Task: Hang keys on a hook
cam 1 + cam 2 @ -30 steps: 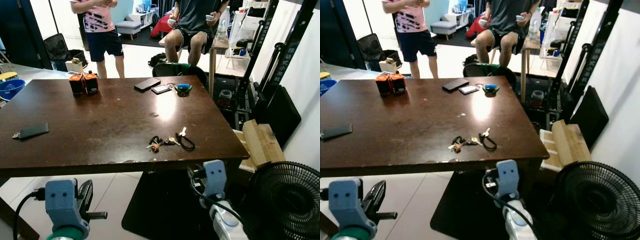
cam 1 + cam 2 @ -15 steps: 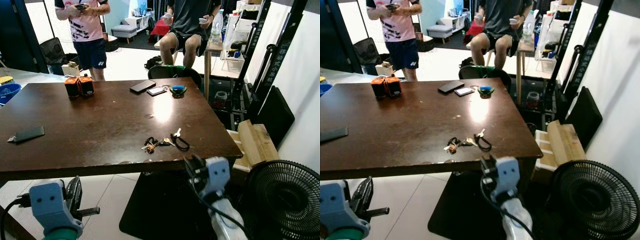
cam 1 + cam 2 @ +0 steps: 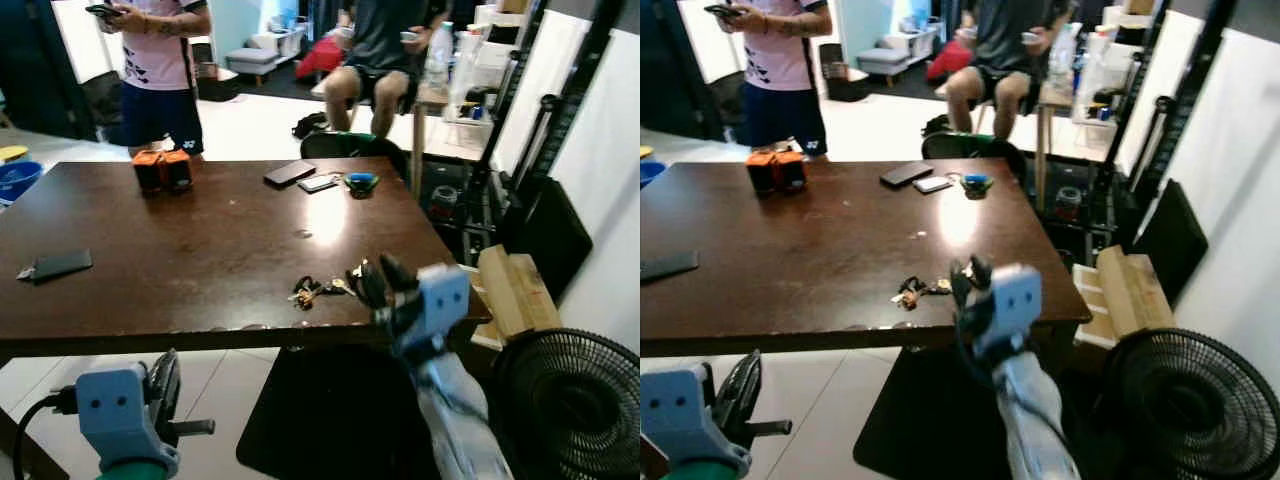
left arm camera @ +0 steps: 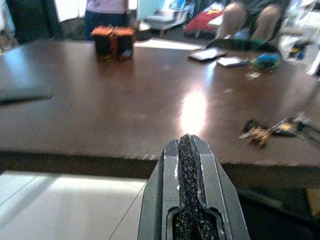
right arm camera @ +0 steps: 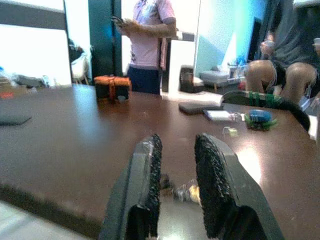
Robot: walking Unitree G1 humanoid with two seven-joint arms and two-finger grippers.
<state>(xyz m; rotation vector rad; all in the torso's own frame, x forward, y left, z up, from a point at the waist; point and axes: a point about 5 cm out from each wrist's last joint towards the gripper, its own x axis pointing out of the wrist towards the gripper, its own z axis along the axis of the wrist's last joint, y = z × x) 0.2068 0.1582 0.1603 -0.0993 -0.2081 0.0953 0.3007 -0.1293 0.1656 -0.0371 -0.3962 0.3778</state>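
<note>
A bunch of keys [image 3: 322,290] lies near the front edge of the dark worktop [image 3: 180,250]. The right gripper [image 5: 176,165] hovers just before the keys, fingers narrowly parted and empty. Approaching low could nudge the keys away. The left gripper [image 4: 190,150] hangs below the worktop edge, fingers pressed together.

Keys [image 3: 318,290] on table [image 3: 180,250], near edge
</note>
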